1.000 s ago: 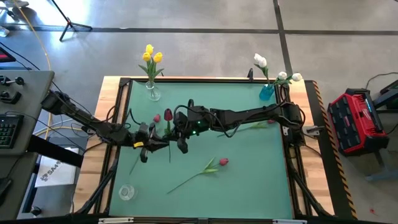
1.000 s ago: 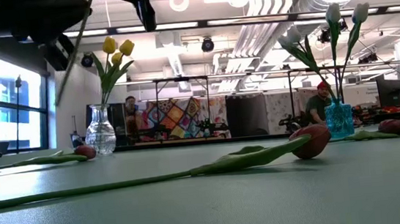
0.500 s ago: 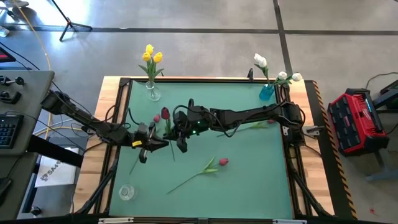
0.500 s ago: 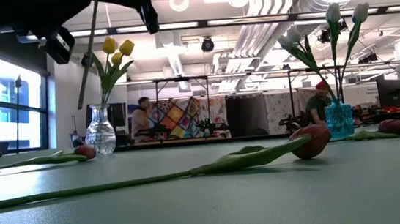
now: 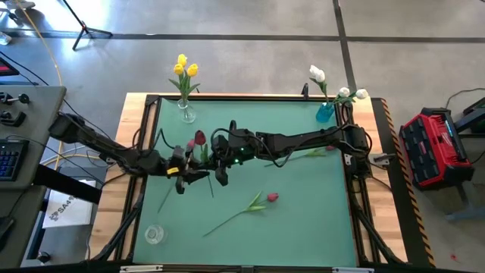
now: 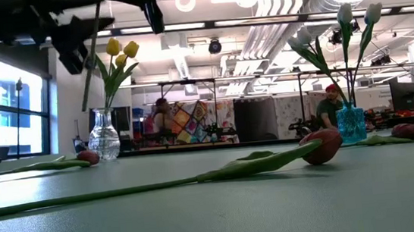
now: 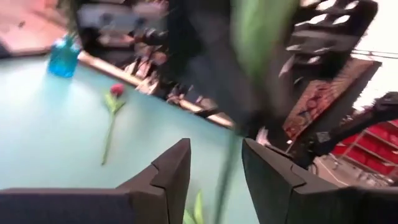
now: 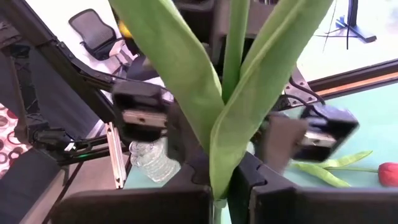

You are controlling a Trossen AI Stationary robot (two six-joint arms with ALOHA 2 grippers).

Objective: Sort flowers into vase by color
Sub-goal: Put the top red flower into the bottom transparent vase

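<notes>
The two dark arms meet over the middle of the smooth green table top. The right gripper is closed tight on a dark red tulip, pinching its thin green stem low down where the long pointed leaves fan out. This tulip is held up off the table. From above, its round red head points toward the far edge and its stem tip points toward the near edge. In the low view the stem runs almost straight up and down, leaning a little.

The left gripper is just beside the right one, at the same stem. Its fingers are spread apart, with the stem in the gap between them, not pinched.

A second red tulip lies flat on the table, nearer the front edge, with its long stem slanting down to the left. A third red tulip lies under the right arm, close to the right side.

Three yellow tulips stand in a clear round glass vase at the far left. White tulips stand in a small blue glass vase at the far right. An empty clear vase sits near the front left corner
</notes>
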